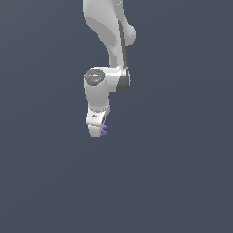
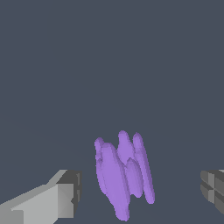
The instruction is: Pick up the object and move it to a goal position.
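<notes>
The object point(image 2: 124, 175) is a small purple lumpy thing, its long, rounded lobes side by side, on the dark grey floor. In the wrist view it lies between the fingers of my gripper point(image 2: 141, 190), with a gap on each side. One grey finger point(image 2: 65, 194) is well off one side, and the other finger point(image 2: 213, 188) is farther off the other side. The jaws stand wide open and touch nothing. In the exterior view my gripper point(image 1: 97, 131) points down, and only a purple sliver of the object point(image 1: 104, 130) shows beside the white hand.
The white arm point(image 1: 111, 41) comes down from the top of the exterior view. A plain dark grey floor point(image 1: 182, 173) surrounds it on every side.
</notes>
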Action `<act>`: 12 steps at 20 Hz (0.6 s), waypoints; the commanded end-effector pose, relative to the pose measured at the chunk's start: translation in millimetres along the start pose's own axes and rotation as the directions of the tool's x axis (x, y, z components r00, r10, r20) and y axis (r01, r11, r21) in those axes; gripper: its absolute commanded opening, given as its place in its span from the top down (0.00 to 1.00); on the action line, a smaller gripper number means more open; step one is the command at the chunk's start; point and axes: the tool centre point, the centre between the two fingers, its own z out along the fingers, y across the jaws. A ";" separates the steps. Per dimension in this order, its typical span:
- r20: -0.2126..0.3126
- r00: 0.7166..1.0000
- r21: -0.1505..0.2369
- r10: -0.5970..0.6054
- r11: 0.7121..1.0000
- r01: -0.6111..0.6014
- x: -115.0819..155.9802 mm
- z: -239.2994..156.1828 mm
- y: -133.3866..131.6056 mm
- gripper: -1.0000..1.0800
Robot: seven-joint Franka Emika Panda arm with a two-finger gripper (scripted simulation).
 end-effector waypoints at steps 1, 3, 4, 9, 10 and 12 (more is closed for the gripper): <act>-0.001 0.998 -0.001 -0.055 0.998 0.055 -5.2 3.0 -1.6 0.04; -0.001 0.996 -0.001 -0.092 0.996 0.092 -8.7 5.1 -2.7 0.04; -0.001 0.994 -0.001 -0.109 0.994 0.109 -10.3 6.0 -3.2 0.04; -0.002 0.985 -0.002 -0.175 0.985 0.175 -16.6 9.6 -5.3 0.04; -0.002 0.983 -0.002 -0.185 0.983 0.185 -17.5 10.2 -5.6 0.04; -0.003 0.980 -0.002 -0.201 0.980 0.201 -19.0 11.0 -6.2 0.04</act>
